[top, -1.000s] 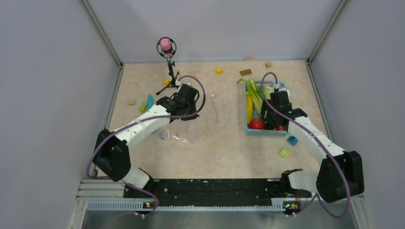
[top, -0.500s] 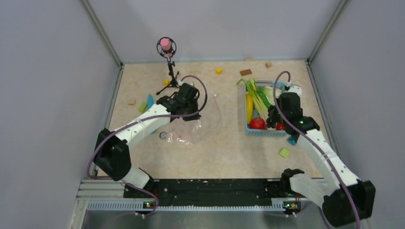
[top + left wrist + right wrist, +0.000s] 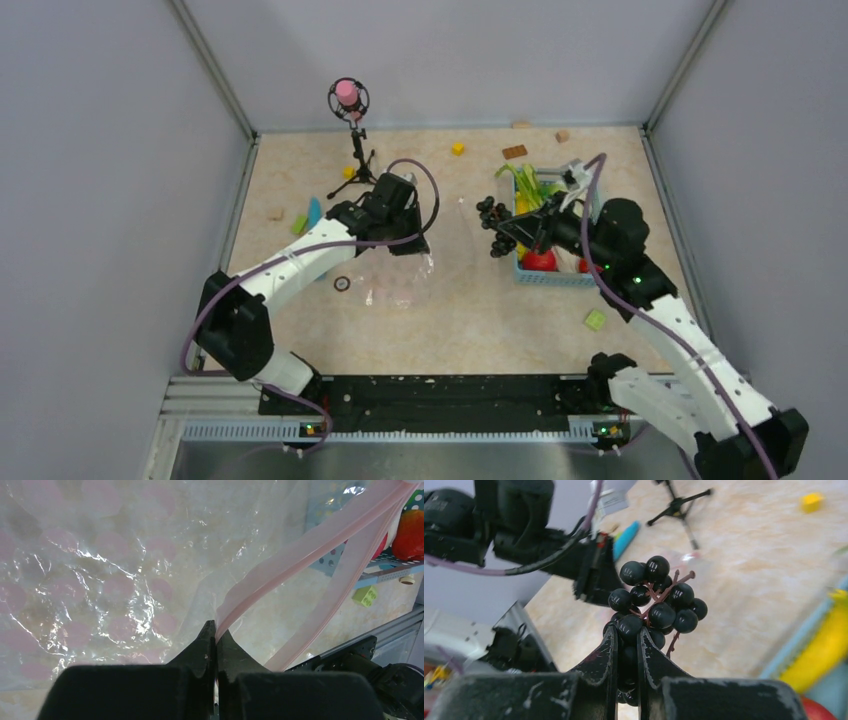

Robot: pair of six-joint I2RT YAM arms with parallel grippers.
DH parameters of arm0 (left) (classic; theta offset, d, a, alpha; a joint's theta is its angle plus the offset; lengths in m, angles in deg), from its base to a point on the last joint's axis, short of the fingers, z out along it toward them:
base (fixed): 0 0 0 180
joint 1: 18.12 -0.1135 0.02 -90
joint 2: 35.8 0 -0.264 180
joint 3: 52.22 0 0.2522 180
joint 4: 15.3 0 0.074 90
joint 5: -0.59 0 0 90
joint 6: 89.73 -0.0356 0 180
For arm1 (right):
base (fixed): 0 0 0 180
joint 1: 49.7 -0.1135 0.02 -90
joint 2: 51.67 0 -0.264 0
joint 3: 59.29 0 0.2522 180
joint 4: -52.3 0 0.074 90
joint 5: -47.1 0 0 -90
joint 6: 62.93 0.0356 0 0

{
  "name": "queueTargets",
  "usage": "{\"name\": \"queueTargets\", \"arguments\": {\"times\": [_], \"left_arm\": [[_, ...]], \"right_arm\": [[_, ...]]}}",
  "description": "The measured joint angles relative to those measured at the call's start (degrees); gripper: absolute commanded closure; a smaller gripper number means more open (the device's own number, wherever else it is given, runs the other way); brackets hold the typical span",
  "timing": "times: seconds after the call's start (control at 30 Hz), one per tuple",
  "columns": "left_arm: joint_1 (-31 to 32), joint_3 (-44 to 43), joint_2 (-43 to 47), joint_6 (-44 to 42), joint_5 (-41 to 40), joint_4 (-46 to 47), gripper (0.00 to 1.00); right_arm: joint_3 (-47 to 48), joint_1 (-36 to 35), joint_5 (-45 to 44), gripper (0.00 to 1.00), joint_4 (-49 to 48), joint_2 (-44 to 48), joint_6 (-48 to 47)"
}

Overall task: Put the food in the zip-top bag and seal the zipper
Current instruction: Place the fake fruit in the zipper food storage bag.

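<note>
The zip-top bag (image 3: pixel 400 285) hangs clear and crinkly from my left gripper (image 3: pixel 413 248), left of centre. In the left wrist view my left gripper (image 3: pixel 216 630) is shut on the pale pink zipper (image 3: pixel 300 545), and the strip's two layers part to the right. My right gripper (image 3: pixel 527 238) is shut on the dark grape bunch (image 3: pixel 498 225) and holds it in the air just left of the basket. The right wrist view shows the grape bunch (image 3: pixel 659 600) pinched at its lower berries by my right gripper (image 3: pixel 628 635). A red fruit (image 3: pixel 540 260) and green stalks (image 3: pixel 530 185) lie in the basket.
The light-blue basket (image 3: pixel 560 279) stands at the right. A tripod stand (image 3: pixel 355 180) with a pink-topped head (image 3: pixel 347 95) stands at the back left. Small blocks are scattered: yellow (image 3: pixel 457 148), brown (image 3: pixel 514 151) and green (image 3: pixel 595 320). A blue piece (image 3: pixel 315 212) lies at the left.
My right gripper shut on the grape bunch in the basket, then lifted it out and swung it left over the basket's edge. The left gripper kept its hold and raised the bag slightly.
</note>
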Motion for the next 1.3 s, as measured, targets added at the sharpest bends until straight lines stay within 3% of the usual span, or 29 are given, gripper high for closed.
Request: {"name": "queueTargets", "arguments": {"times": [0.27, 0.6, 0.7, 0.87, 1.0, 1.1, 1.3], "left_arm": [[0.6, 0.0, 2.5, 0.3, 1.6, 0.0, 1.0], [3.6, -0.3, 8.2, -0.7, 3.6, 0.1, 1.0], [5.0, -1.4, 9.2, -1.4, 4.8, 0.2, 1.0], [6.4, -2.6, 10.1, -1.9, 5.7, 0.7, 1.0], [6.6, -2.7, 11.4, -2.1, 3.6, 0.4, 1.0], [6.6, -2.7, 13.4, -2.3, -0.9, -0.2, 1.0], [6.2, -1.7, 18.3, -2.3, -10.5, -0.1, 1.0]], "right_arm": [[2.2, -13.5, 2.6, 1.0, -7.4, -17.8, 1.7], [8.6, -17.4, -12.3, 1.0, -3.3, -31.0, 6.7], [10.7, -18.5, -16.6, 0.95, -2.7, -31.6, 8.7], [14.0, -19.8, -23.4, 0.77, -2.5, -31.6, 11.1], [15.1, -20.3, -28.7, 0.44, -0.5, -31.6, 10.6], [15.1, -20.4, -29.9, 0.35, 1.6, -31.5, 7.0], [14.9, -20.4, -20.0, 0.22, 2.0, -29.3, -5.1]]}}
